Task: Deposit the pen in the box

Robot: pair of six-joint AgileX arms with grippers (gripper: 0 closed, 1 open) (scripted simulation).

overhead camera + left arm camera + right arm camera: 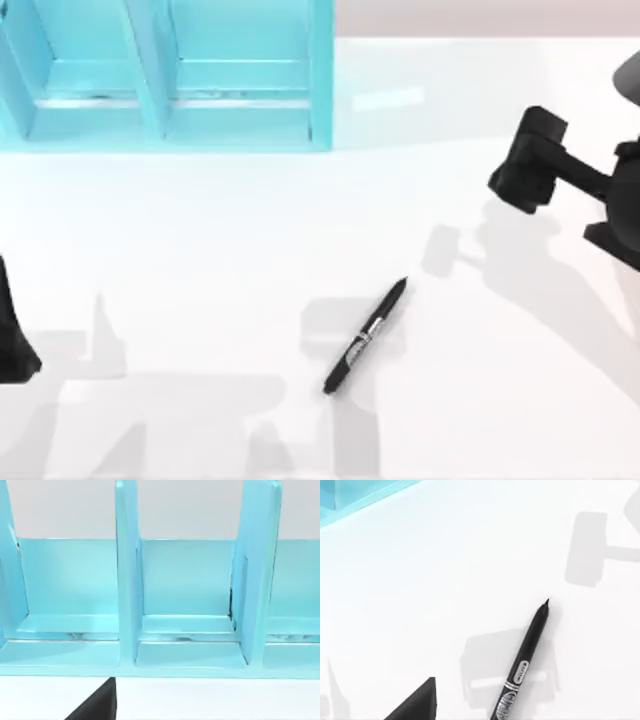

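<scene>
the pen point(366, 336) lies slantwise on the white surface point(200, 250), well apart from the box point(240, 100) at the far left, while the right pincer point(527, 165) hangs above the right side, its state impossible to tell.

Bright even light, soft grey shadows on white table point(200, 250) — mild blur

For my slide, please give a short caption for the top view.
Black pen lies on the white table, apart from the turquoise box; right gripper hovers away.
</scene>
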